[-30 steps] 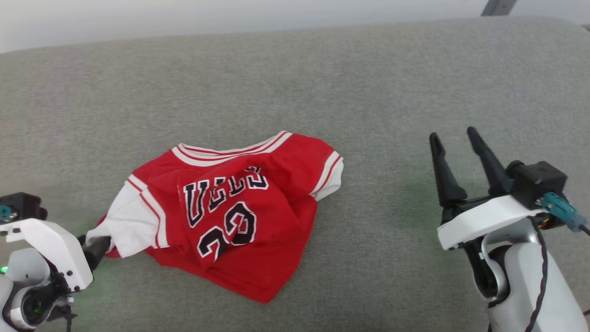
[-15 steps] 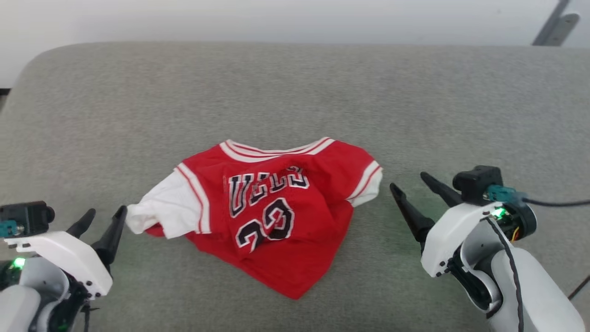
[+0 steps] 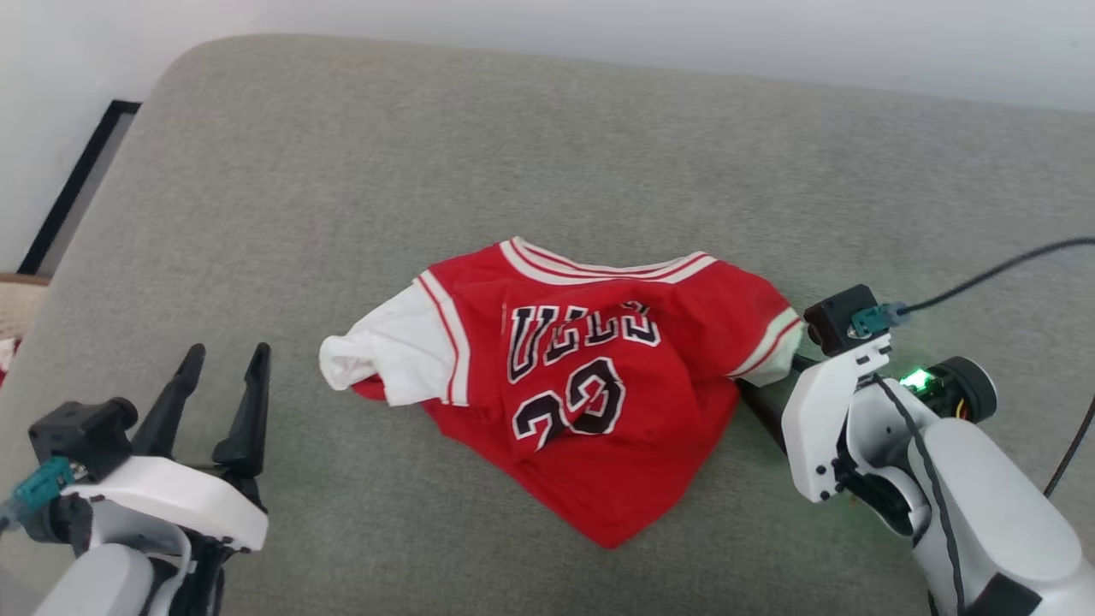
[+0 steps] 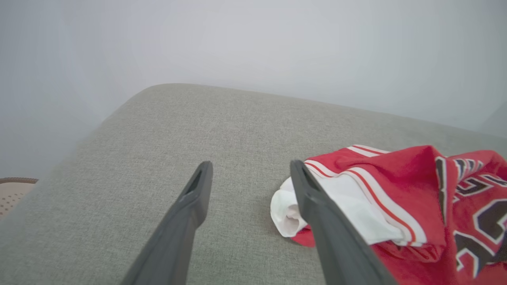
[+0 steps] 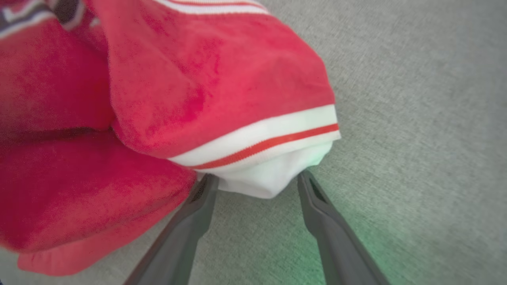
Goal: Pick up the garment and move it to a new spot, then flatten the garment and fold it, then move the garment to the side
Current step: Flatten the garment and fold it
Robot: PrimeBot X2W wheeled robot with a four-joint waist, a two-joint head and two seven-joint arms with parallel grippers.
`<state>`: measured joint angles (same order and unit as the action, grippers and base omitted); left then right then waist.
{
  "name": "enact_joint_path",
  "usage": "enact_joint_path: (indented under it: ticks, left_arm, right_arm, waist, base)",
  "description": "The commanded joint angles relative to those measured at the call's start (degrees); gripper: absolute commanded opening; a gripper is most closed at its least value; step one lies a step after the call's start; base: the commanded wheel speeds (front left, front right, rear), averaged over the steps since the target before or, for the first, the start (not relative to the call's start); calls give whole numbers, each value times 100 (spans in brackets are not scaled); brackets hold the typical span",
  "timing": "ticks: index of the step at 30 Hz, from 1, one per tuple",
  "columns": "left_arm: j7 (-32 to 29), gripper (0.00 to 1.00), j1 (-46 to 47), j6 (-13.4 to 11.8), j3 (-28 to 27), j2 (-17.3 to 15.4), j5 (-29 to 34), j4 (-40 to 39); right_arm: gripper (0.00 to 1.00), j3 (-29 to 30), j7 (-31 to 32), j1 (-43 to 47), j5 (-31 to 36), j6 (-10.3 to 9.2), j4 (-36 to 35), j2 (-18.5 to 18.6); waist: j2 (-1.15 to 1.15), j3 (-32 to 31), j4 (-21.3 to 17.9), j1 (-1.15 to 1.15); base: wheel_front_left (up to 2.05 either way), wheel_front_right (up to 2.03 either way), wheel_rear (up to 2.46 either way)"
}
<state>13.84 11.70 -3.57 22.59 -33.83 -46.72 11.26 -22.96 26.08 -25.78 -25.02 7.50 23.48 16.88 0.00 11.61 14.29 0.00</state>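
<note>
Now the garment (image 3: 590, 385) lies crumpled on the grey table top. Left hand (image 3: 228, 351) is spread wide, just beside one white sleeve. Right hand (image 5: 256, 177) is spread too, its tips flanking the other sleeve.

Seemingly a home-style room: a grey fabric-covered table stands against a plain white wall (image 3: 684, 34).
</note>
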Motion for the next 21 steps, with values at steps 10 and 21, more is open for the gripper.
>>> enact_joint_path:
  ticks: [10,21]
  left_arm:
    - [141,100,-660,197,-1154,1029,817,-651]
    - [139,100,-1341,713,-2184,1719,1388,-878]
  right_arm:
    - [0,-355,341,-505,71,-4,939,112]
    - [0,28,497,-551,-283,-7,403,696]
  waist:
    - [0,110,392,0]
    - [0,-50,175,0]
  base:
    - [0,0,0]
    - [0,0,0]
